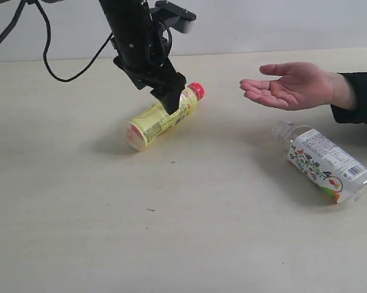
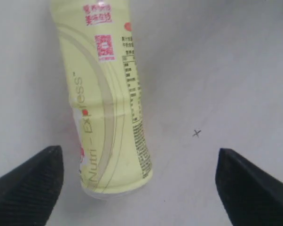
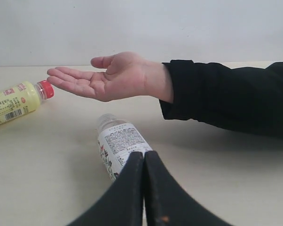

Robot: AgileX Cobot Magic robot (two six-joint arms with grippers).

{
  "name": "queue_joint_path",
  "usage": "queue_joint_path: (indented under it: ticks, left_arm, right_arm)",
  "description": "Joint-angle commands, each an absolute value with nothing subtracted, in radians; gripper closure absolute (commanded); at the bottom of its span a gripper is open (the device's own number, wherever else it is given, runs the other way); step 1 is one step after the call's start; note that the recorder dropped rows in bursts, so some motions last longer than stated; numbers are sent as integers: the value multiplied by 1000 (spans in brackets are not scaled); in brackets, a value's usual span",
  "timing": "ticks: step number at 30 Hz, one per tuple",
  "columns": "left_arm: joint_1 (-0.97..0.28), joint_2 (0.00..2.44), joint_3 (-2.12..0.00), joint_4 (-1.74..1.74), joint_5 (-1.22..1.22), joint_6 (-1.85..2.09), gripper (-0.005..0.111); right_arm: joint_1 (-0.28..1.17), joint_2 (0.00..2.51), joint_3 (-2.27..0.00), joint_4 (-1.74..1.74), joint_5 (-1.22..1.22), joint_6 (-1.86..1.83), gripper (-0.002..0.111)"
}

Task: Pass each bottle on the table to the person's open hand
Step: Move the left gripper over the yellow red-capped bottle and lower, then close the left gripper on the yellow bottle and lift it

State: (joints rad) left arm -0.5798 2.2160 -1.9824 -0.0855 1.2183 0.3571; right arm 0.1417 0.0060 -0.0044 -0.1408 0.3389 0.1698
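The left gripper (image 2: 140,187) has its jaws spread wide, and one yellow-labelled bottle (image 1: 161,119) lies on its side between the two black fingertips (image 2: 29,184). In the left wrist view neither tip touches it, and it sits closer to one tip than the other. The right gripper (image 3: 144,186) has its jaws pressed together with nothing between them. Just beyond its tips one wide clear bottle with a white floral label (image 3: 117,143) lies on its side. That makes two bottles in all, both on the table (image 1: 80,232). The yellow one lies nearer the far edge, left of the middle, with its red cap (image 1: 196,90) pointing towards the far right. The floral one lies well apart from it on the right side, with its clear cap end towards the far edge. One open hand (image 1: 290,85), palm up, hovers above the tabletop near the far edge on the right, beyond the floral bottle, and it is empty. Its black sleeve (image 3: 226,96) runs off to the right. One black cable (image 1: 49,58) loops down behind the left arm. The tabletop is pale beige with a small dark cross mark (image 2: 196,133) and a few specks. A plain pale wall (image 1: 281,24) rises behind the far edge.
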Motion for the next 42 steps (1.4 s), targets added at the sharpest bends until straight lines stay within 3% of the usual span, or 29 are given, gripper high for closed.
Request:
queue_joint_path:
  ticks: [1, 24, 34, 37, 42]
  left_arm:
    - [-578, 2239, -1991, -57, 1205, 331, 23]
    - [-578, 2350, -2015, -61, 939, 291, 23]
    - [-547, 2350, -2015, -70, 936, 254, 23]
    - [-546, 2350, -2015, -72, 936, 252, 27]
    - [-552, 2350, -2015, -69, 916, 254, 45]
  right_arm:
    - [145, 0, 0, -138, 331, 168, 108]
    - [145, 0, 0, -138, 331, 168, 108]
    - [145, 0, 0, -138, 331, 168, 108]
    - [145, 0, 0, -138, 331, 168, 108]
    - [145, 0, 0, -138, 331, 168, 108]
